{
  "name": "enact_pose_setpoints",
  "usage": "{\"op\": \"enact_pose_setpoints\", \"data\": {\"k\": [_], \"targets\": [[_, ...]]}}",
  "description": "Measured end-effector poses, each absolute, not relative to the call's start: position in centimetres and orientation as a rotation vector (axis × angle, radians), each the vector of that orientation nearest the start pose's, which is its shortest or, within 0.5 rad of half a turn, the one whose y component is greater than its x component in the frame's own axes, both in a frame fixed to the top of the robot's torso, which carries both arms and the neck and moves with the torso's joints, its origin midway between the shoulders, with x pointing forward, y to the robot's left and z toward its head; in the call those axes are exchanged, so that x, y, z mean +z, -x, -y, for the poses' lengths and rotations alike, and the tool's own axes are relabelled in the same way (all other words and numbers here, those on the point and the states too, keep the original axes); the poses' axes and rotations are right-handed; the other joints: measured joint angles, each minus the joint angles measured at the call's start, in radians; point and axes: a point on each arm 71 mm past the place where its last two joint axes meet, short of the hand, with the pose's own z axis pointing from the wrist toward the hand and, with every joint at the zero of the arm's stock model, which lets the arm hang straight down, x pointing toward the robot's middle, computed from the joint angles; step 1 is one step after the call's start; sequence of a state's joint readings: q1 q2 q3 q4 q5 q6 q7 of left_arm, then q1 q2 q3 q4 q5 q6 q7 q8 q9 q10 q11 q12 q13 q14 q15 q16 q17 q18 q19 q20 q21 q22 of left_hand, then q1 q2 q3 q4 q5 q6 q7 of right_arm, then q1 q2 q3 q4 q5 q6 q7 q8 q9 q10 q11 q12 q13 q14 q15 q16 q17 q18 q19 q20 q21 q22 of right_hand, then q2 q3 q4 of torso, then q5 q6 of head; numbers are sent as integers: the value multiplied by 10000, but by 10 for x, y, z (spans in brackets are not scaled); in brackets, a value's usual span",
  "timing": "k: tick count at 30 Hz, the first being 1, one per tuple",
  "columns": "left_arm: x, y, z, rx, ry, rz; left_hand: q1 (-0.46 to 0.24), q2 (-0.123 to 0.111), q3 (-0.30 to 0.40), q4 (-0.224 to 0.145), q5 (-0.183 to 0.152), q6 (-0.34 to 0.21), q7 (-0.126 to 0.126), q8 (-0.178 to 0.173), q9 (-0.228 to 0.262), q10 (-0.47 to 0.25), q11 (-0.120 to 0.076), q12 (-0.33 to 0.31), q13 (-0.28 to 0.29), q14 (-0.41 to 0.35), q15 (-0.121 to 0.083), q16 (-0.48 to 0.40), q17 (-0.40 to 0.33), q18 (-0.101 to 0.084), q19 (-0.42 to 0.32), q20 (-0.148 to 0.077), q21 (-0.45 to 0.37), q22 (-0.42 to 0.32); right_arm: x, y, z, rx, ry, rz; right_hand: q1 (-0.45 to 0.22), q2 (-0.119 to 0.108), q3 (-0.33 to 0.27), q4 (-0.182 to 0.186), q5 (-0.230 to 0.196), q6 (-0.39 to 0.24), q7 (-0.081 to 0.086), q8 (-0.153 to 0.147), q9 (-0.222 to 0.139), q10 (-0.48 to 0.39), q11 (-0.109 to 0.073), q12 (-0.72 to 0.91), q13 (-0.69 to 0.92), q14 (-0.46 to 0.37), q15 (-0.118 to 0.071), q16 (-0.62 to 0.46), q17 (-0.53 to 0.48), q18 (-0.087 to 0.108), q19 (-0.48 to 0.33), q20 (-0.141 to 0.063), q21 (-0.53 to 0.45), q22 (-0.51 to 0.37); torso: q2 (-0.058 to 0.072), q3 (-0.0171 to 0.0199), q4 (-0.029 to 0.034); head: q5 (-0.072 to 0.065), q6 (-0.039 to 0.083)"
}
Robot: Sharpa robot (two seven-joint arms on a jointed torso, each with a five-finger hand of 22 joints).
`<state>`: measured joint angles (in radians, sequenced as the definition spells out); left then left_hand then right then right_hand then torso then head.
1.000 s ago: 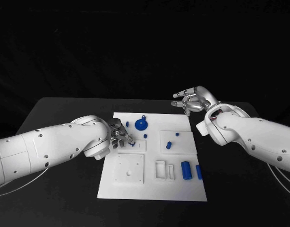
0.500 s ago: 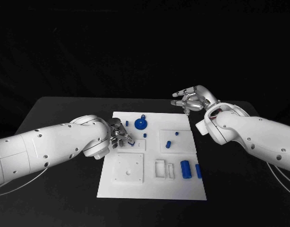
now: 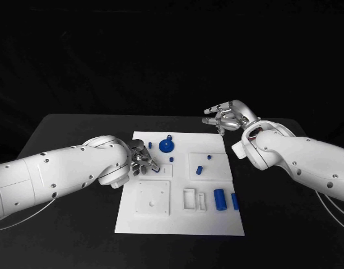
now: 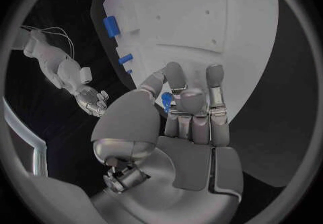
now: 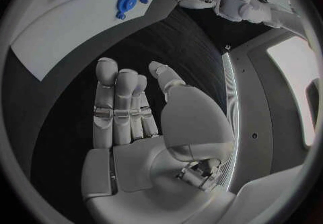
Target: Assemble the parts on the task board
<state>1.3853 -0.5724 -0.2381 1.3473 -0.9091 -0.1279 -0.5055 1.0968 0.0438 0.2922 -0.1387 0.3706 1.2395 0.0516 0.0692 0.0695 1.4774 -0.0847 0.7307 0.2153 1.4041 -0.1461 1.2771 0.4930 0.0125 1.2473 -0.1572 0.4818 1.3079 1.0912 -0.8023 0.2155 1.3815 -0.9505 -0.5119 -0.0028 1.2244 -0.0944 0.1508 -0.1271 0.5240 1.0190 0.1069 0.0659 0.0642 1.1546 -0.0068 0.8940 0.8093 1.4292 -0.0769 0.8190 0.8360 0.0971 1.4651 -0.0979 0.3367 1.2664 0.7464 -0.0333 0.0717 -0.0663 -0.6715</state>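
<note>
A black table (image 3: pixel 75 134) carries the white task board (image 3: pixel 180 224) (lying flat, near its middle).

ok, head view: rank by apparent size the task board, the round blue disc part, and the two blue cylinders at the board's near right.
1. task board
2. round blue disc part
3. larger blue cylinder
4. slimmer blue cylinder

The disc and the larger cylinder look close in size; the disc lies farther from the camera, so that pair is unsure.

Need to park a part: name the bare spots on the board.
Free: the task board strip nearest the robot, and its far right corner beyond the small blue peg. Crowded: around the left hand and the blue disc.
</note>
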Motion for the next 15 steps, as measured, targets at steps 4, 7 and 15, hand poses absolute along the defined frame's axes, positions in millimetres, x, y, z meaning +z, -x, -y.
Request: {"op": "enact_pose_setpoints", "data": {"k": [4, 7, 15], "targets": [[-201, -518, -140, -4639, 2723, -21605, -50, -73, 28, 28, 39, 0, 0, 41, 2, 0, 0, 0, 0, -1, 0, 0, 5, 16, 0, 0, 0, 0, -152, -527, 245, 8720, -5451, -14090, -9, -9, 0, 0, 0, 0, -1, 0, 0, 0, 0, 0, 1, 0, 0, 0, 2, -1, 0, 0, 0, 0, 0, 3, 1, -1, -4], [-201, -518, -140, -4627, 2666, -21621, -49, -74, 51, 51, 77, 0, 0, 52, 4, -1, 1, 0, 0, -1, 1, 0, 26, 17, 0, 0, 0, -1, -152, -527, 245, 8722, -5452, -14097, -9, -9, 0, 0, -1, 0, 0, 0, 0, 1, 0, 0, 0, 0, 0, 0, 1, -5, 0, 0, 0, -8, 0, 3, 1, -2, 3], [-201, -518, -140, -4587, 2536, -21682, -410, -27, 177, 175, 234, 0, 0, 55, 788, -13, 13, 0, 6, -3, 3, 78, 227, 19, -3, 3, 0, -2, -152, -527, 246, 8723, -5457, -14123, -48, 31, 0, 0, 87, 0, -1, 0, 0, 2, 1, 0, -15, -1, 1, 0, 10, -36, 0, 0, -37, -31, 0, 1, 1, 5, 12]]}}
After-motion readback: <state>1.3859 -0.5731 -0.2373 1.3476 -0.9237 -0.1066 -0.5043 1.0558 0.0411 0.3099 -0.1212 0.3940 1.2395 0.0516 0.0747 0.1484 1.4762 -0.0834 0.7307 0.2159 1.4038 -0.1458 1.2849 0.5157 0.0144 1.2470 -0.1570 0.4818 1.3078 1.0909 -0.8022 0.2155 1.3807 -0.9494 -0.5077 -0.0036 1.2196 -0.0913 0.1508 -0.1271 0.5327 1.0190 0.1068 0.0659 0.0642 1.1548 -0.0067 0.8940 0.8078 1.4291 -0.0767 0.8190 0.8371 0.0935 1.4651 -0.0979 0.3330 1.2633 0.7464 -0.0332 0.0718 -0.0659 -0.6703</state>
